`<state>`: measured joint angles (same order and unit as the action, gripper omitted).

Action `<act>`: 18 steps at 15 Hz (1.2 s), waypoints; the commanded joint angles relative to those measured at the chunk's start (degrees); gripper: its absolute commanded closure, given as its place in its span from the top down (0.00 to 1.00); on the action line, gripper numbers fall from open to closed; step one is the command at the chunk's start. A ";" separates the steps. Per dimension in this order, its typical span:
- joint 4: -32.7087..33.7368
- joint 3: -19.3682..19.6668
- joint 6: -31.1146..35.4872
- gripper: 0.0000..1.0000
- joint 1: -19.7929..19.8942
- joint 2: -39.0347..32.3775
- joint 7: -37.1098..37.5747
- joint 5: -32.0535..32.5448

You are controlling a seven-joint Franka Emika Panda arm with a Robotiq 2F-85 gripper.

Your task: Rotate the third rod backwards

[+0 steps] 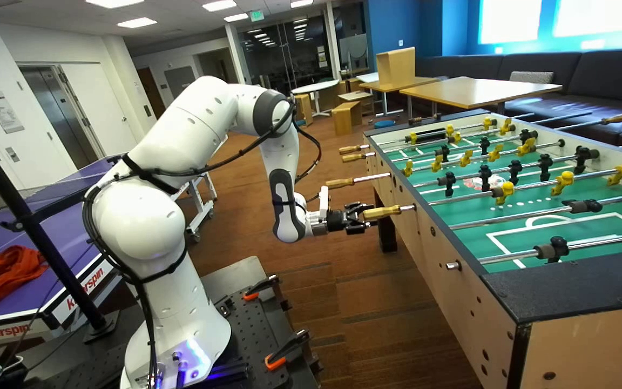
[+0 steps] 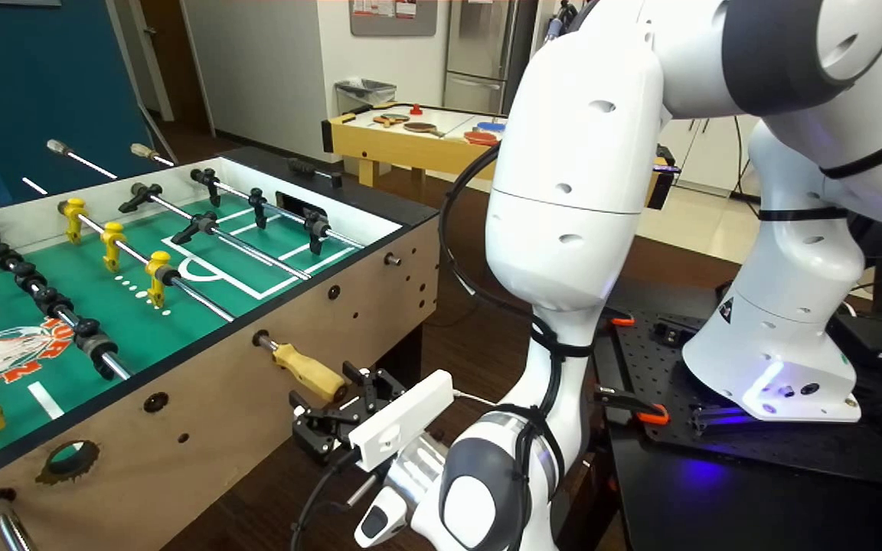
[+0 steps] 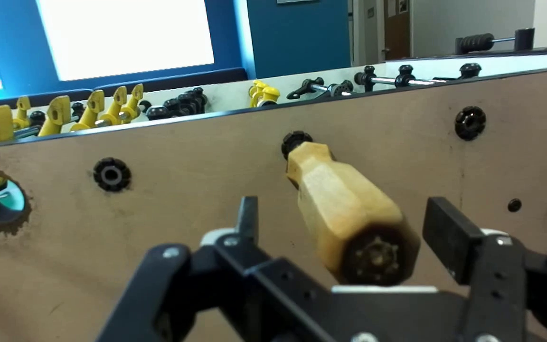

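The rod [image 1: 532,185] third from the near end of the foosball table carries yellow figures; it also shows in an exterior view [image 2: 200,298]. Its figures point mostly downward with a slight tilt. Its yellow wooden handle [image 1: 381,212] sticks out of the table's side wall; it also shows in an exterior view [image 2: 308,373] and in the wrist view [image 3: 344,204]. My gripper [image 1: 366,217] is open around the handle's free end, also seen in the wrist view [image 3: 344,221]. The handle lies between the fingers, closer to the right finger in the wrist view, with visible gaps on both sides.
The foosball table's side wall [image 1: 451,275] stands in front of the gripper. A neighbouring wooden handle [image 1: 340,183] and further handles [image 1: 355,157] stick out farther along. A bare rod end [image 1: 453,265] protrudes nearer. The purple table [image 1: 68,216] stands behind the arm.
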<state>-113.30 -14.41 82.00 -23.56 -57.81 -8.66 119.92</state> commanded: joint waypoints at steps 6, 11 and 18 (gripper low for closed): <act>1.29 -0.33 0.17 0.19 -0.41 -0.19 -1.27 -2.01; 2.01 -1.07 -3.14 0.17 -0.50 -1.42 6.54 -3.26; 4.62 -3.16 -7.90 0.17 0.20 -4.65 26.47 -5.22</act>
<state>-110.88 -16.00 77.60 -23.89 -60.35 10.96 117.81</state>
